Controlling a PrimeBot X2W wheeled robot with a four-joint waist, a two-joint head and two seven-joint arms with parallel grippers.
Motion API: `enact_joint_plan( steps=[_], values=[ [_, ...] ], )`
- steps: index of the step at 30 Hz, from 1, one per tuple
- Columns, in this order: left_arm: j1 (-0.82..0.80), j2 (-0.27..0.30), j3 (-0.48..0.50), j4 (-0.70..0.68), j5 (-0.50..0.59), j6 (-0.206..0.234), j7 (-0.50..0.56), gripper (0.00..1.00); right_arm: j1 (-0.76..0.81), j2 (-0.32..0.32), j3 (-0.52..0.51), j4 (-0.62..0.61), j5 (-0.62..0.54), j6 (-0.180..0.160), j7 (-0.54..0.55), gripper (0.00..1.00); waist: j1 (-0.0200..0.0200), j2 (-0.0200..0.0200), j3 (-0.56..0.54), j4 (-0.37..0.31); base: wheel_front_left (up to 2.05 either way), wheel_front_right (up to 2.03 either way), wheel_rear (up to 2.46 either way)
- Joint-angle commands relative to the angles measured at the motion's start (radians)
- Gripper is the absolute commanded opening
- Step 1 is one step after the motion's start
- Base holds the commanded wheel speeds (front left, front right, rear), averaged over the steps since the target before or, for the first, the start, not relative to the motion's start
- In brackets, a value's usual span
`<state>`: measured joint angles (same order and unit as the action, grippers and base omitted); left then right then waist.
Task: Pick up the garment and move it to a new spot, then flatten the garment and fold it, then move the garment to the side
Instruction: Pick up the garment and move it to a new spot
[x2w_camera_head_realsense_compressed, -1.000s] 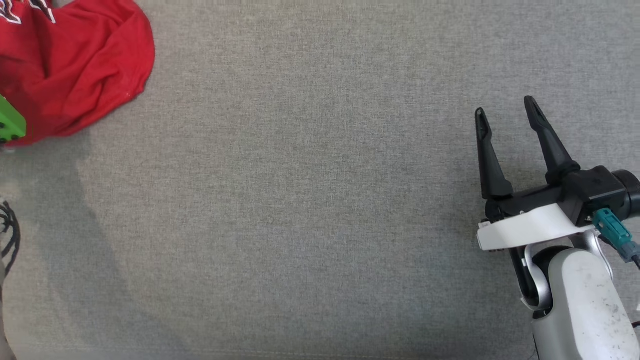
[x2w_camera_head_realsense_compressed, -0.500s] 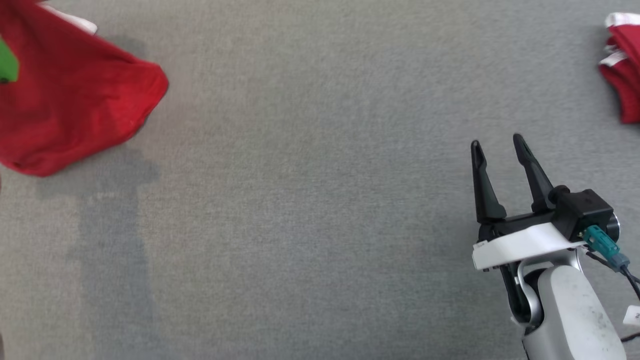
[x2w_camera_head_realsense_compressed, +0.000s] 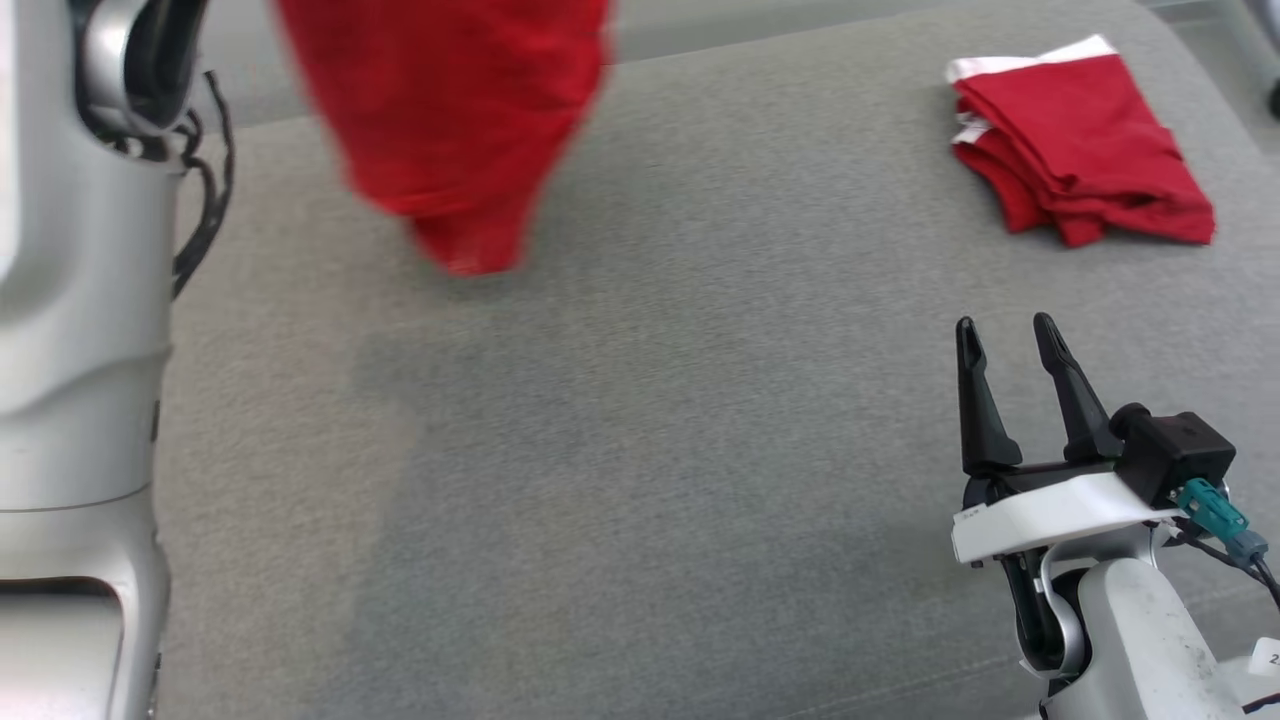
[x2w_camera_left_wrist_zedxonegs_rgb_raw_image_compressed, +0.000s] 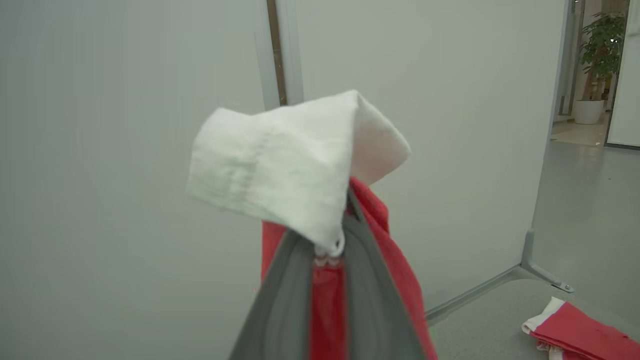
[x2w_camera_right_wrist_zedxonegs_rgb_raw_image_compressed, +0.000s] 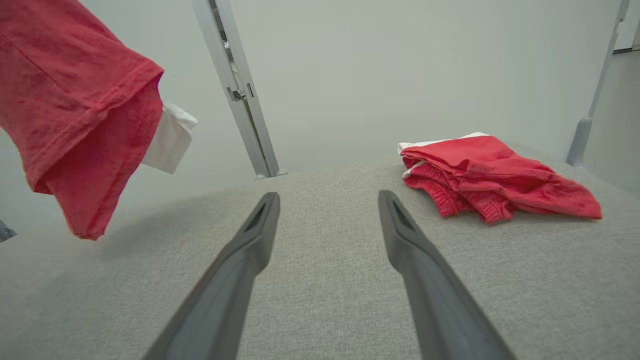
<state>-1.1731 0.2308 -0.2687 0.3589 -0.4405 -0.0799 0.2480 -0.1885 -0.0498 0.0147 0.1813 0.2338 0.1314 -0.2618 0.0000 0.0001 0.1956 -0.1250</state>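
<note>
One garment (x2w_camera_head_realsense_compressed: 450, 130) dangles from the left pincer (x2w_camera_left_wrist_zedxonegs_rgb_raw_image_compressed: 334, 240) — clamped tight.

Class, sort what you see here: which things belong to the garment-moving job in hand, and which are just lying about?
In the job:
- the hanging red garment
- the left gripper, shut on it
- the right gripper, open
- the grey cloth surface

Lying about:
- the folded red garment at the far right
- the potted plant in the background
</note>
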Motion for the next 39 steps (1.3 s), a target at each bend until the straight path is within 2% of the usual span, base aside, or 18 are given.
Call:
enact_joint_plan(
  steps=[1,7,12,17,20,24,25,26,27,28,33,39],
  values=[
    [-0.01,-0.008,-0.002,-0.003,-0.01,0.01,0.005,0.0,0.001,-0.001,0.001,-0.007,0.008,-0.001,-0.004,1.0,0.0,-0.0001,-0.008,-0.076,0.0,0.0,0.0],
    [0.095,-0.051,0.008,0.039,-0.041,0.046,-0.03,0.0,-0.015,-0.001,0.003,-0.019,0.032,-0.001,-0.004,1.0,0.0,-0.0001,0.042,-0.115,0.0,0.0,0.0],
    [0.279,-0.068,0.064,0.121,-0.082,0.092,-0.145,0.0,-0.024,-0.001,-0.001,-0.023,0.038,-0.001,-0.004,1.0,0.0,-0.0001,0.067,-0.122,0.0,0.0,0.0],
    [0.459,-0.053,0.111,0.231,-0.099,0.116,-0.266,0.0,-0.027,-0.001,-0.01,-0.029,0.023,-0.001,-0.004,1.0,0.0,-0.0001,0.084,-0.106,0.0,0.0,0.0],
    [0.536,-0.057,0.137,0.287,-0.116,0.125,-0.332,0.0,-0.024,-0.001,-0.014,-0.027,0.012,-0.001,-0.004,1.0,0.0,-0.0001,0.084,-0.089,0.0,0.0,0.0],
    [0.603,-0.076,0.15,0.347,-0.137,0.109,-0.392,0.0,-0.018,-0.001,-0.013,-0.021,-0.007,-0.001,-0.004,1.0,0.0,-0.0001,0.076,-0.057,0.0,0.0,0.0],
    [0.614,-0.081,0.148,0.358,-0.139,0.104,-0.406,0.16,-0.018,-0.002,-0.015,-0.019,-0.013,-0.001,-0.004,1.0,0.0,-0.0001,0.073,-0.047,0.0,0.0,0.0],
    [0.622,-0.084,0.146,0.367,-0.139,0.098,-0.417,0.42,-0.019,-0.001,-0.013,-0.017,-0.017,-0.001,-0.004,1.0,0.0,-0.0001,0.07,-0.04,0.0,0.0,0.0],
    [0.632,-0.093,0.141,0.377,-0.141,0.091,-0.427,0.93,-0.018,-0.001,-0.013,-0.015,-0.022,-0.001,-0.004,1.0,0.0,-0.0001,0.065,-0.03,0.0,0.0,0.0],
    [0.639,-0.101,0.138,0.384,-0.145,0.085,-0.433,1.0,-0.017,-0.001,-0.011,-0.013,-0.024,-0.001,-0.004,1.0,0.0,-0.0001,0.061,-0.023,0.0,0.0,0.0],
    [0.669,-0.127,0.117,0.381,-0.139,0.044,-0.482,1.0,-0.005,-0.002,0.005,0.003,-0.037,-0.001,-0.004,1.0,0.0,-0.0001,0.023,0.013,0.0,0.0,0.0],
    [0.742,-0.123,0.125,0.294,-0.116,0.027,-0.51,1.0,0.007,-0.002,0.014,0.021,-0.044,-0.001,-0.004,1.0,0.0,-0.0001,-0.036,0.028,0.0,0.0,0.0]
  ],
)
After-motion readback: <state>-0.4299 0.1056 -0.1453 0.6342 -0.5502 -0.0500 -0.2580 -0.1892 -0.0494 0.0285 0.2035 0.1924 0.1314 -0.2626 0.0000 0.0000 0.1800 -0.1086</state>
